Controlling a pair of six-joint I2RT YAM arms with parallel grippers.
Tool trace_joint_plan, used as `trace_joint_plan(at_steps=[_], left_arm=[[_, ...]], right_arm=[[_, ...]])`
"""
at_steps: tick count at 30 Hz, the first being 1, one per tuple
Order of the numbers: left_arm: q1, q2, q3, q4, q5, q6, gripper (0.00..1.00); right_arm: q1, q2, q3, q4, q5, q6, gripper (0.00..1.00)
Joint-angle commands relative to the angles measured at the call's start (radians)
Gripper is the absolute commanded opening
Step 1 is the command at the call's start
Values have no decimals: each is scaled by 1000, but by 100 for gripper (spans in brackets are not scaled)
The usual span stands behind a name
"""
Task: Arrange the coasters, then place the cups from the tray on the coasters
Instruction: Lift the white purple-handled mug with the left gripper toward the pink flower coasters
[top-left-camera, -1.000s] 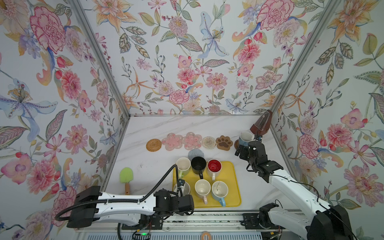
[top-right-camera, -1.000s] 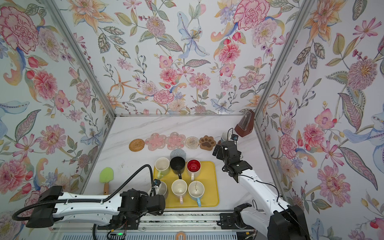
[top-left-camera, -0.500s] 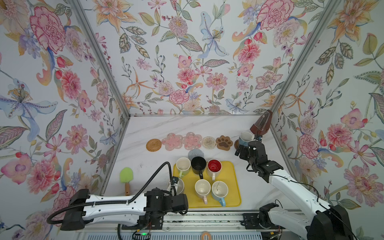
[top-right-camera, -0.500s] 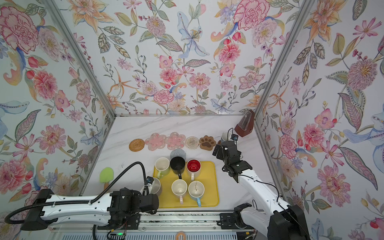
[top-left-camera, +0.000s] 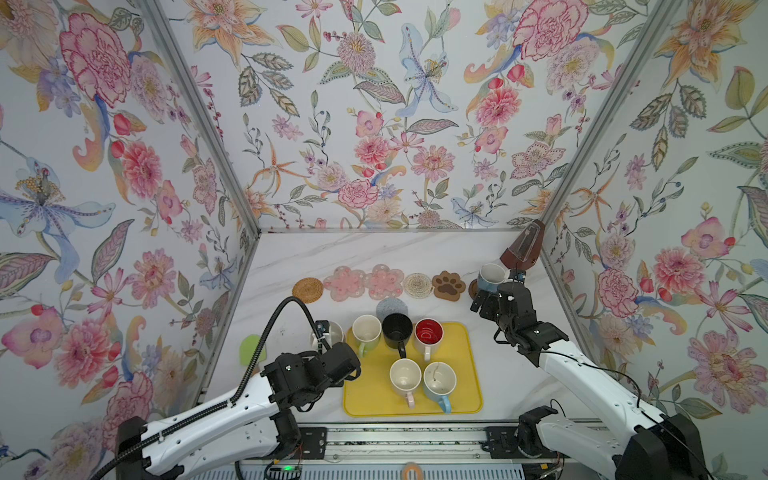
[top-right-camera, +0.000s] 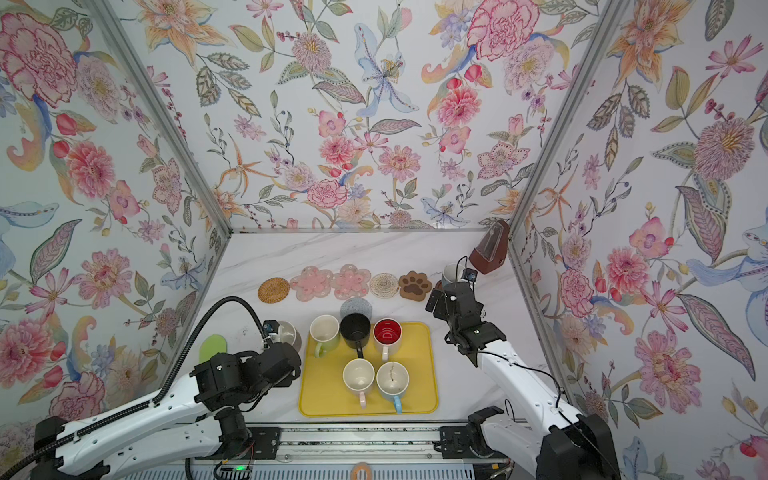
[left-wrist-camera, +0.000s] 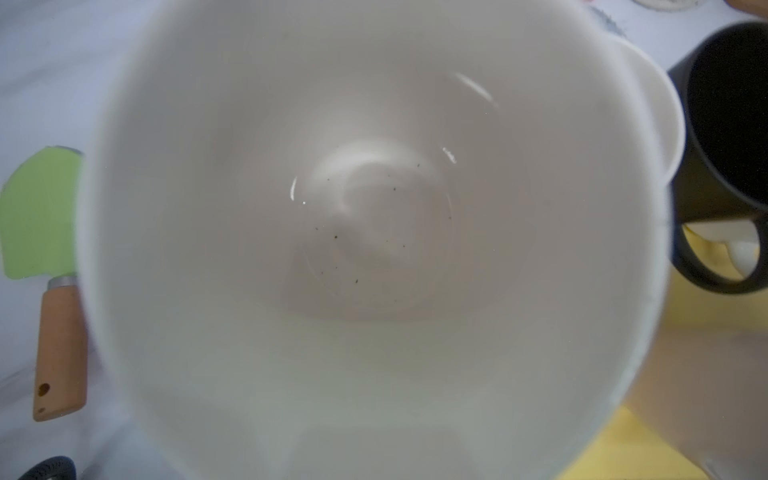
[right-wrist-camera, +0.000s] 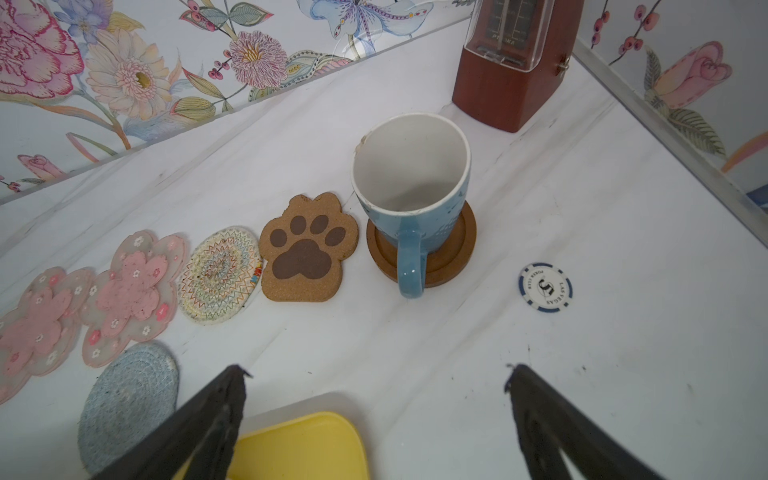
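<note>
Left claw (top-left-camera: 323, 333) is closed on the lavender mug (top-left-camera: 335, 332), just off the tray (top-left-camera: 469, 374) at its 9 o'clock. That mug's pale inside fills the left wrist view. Whether the mug touches the tabletop (top-left-camera: 374, 253) cannot be told.

Right claw (right-wrist-camera: 374, 370) is spread wide and grips nothing. It sits just at 6 o'clock of the blue mug (right-wrist-camera: 409, 199), which stands upright on the wood coaster (right-wrist-camera: 457, 245) with its handle toward the claw.

From there toward 9 o'clock runs a row: paw coaster (top-left-camera: 448, 285), woven coaster (top-left-camera: 417, 285), two flower coasters (top-left-camera: 383, 281) (top-left-camera: 344, 284), rattan coaster (top-left-camera: 307, 289). The grey coaster (top-left-camera: 391, 306) lies just beside the tray at its 12 o'clock.

On the tray, the far row is green mug (top-left-camera: 365, 330), black mug (top-left-camera: 397, 330) and red-lined mug (top-left-camera: 428, 332). The near row is cream mug (top-left-camera: 405, 376) and second blue mug (top-left-camera: 439, 378).
</note>
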Motion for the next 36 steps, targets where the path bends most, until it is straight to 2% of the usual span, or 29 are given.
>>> trace_joint_plan(at_steps=[1,7,11,16,22,31,36], left_arm=[[134,-7,46,119,-46,209,0],[434,105,30,305,104,419,0],[577,197,58,443,174,499,0],[662,349,127,542,172,566,0],[762,488,217,611,177,580,0],[848,550,252,676,197,595,0],[891,579,266,698,219,580,0]], right_arm=[[-7,-9,19,-24,-10,-23,99],[-10,-9,31,-25,-31,-36,99],[-10,-15,36,-31,-52,-36,99],[-10,-27,29,-49,-68,-31,99],[-10,-57,10,-68,-68,-22,99],[-5,-73,47,-184,-68,-12,99],[-4,-132,23,-241,-33,-18,99]])
